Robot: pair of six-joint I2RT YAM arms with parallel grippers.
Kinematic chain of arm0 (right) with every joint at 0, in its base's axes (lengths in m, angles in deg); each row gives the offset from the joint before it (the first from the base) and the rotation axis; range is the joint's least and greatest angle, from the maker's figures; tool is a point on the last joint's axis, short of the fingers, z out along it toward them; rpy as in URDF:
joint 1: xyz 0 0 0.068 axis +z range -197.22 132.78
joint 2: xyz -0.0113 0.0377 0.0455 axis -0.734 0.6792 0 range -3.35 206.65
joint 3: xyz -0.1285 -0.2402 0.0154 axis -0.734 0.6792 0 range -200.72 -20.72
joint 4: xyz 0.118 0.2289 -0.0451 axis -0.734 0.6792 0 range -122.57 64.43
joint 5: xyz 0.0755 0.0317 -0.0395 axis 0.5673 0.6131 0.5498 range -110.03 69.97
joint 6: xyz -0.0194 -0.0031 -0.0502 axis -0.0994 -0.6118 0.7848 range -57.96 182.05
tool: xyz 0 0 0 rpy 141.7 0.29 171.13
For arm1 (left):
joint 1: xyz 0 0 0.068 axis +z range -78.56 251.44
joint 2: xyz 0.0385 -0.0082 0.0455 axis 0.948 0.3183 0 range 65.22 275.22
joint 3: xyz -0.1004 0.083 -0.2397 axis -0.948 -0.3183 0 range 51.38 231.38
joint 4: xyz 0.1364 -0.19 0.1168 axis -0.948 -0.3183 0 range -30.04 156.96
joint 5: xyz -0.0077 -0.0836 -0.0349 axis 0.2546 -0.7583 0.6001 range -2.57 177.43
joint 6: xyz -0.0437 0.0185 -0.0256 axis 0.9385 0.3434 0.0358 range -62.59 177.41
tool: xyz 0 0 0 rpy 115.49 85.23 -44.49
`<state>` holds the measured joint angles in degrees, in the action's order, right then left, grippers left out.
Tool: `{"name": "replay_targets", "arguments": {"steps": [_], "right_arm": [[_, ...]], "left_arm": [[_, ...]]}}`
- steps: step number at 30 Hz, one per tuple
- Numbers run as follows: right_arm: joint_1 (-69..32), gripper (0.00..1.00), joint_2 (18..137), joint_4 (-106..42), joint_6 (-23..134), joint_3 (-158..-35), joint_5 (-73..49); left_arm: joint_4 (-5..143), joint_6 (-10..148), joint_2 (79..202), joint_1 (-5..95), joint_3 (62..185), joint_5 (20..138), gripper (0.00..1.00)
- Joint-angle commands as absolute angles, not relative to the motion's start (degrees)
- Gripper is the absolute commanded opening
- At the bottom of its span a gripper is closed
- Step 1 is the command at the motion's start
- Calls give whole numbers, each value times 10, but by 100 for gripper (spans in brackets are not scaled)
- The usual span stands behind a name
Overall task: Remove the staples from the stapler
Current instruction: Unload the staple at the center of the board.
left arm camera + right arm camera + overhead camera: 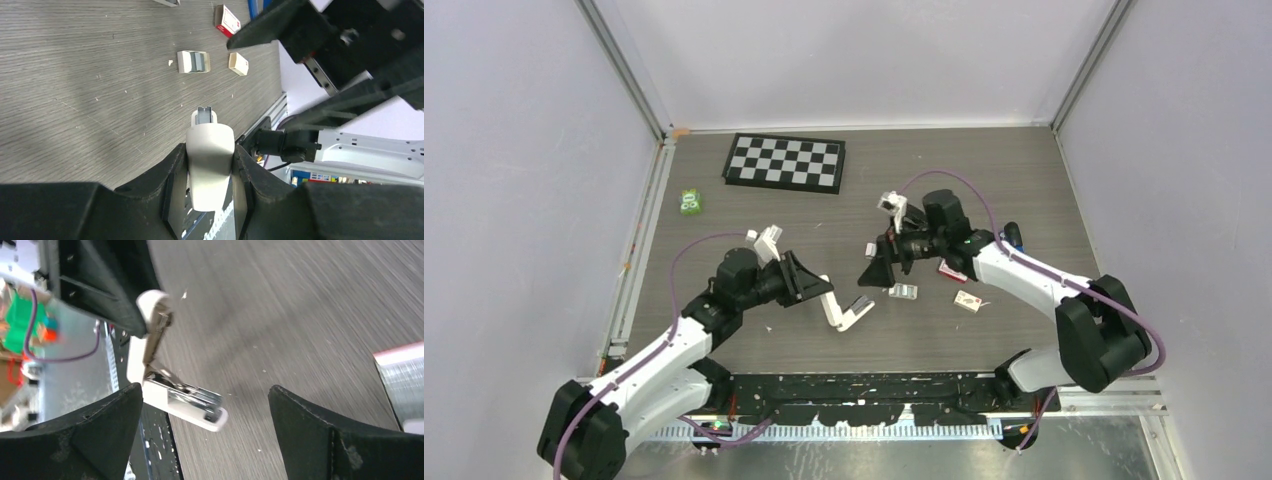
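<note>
Left gripper (824, 290): clamped on upper arm of white stapler (838, 320), which is hinged open at table (984, 180) centre. Right gripper (874, 276): jaws spread wide, empty, at stapler's 1 o'clock.

The left hand (824, 287) and right hand (871, 268) are black, on white arms (664, 350) with purple cables (969, 185).

Swallowed between the left arm's black fingers (170, 190): held end of the white plastic stapler (210, 155). Sliced off by the right wrist view's right edge and smeared with blur: silvery staple block (402, 385). Cannot tell staples from bare metal inside the stapler's open channel. Too small to name: green lump (689, 202) on the grey wooden desk (984, 180).
</note>
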<state>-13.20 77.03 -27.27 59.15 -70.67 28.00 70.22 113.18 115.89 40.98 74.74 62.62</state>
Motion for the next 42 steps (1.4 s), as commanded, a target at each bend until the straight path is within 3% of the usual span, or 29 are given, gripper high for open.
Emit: {"name": "replay_targets", "arguments": {"steps": [1, 3, 5, 11, 19, 31, 38, 42], "right_arm": [[-155, 100, 735, -369, 536, -666, 347], [-127, 100, 719, -270, 676, -676, 337], [-115, 99, 717, -251, 710, -678, 334], [-130, 100, 799, -272, 609, -699, 309], [-130, 98, 835, -323, 532, -683, 342], [-100, 65, 910, -332, 503, -696, 369], [-92, 54, 951, -260, 520, -726, 352], [-83, 53, 969, -241, 518, -737, 327]], "left_arm": [[763, 1185, 1133, 411, 728, 642, 0], [759, 1196, 1142, 412, 734, 630, 0], [756, 1193, 1157, 413, 747, 603, 0], [738, 1157, 1184, 419, 776, 546, 0], [761, 1196, 1168, 447, 742, 555, 0], [939, 1339, 1239, 501, 660, 543, 0], [796, 1366, 1223, 535, 665, 630, 0], [719, 1366, 1218, 535, 682, 665, 0]]}}
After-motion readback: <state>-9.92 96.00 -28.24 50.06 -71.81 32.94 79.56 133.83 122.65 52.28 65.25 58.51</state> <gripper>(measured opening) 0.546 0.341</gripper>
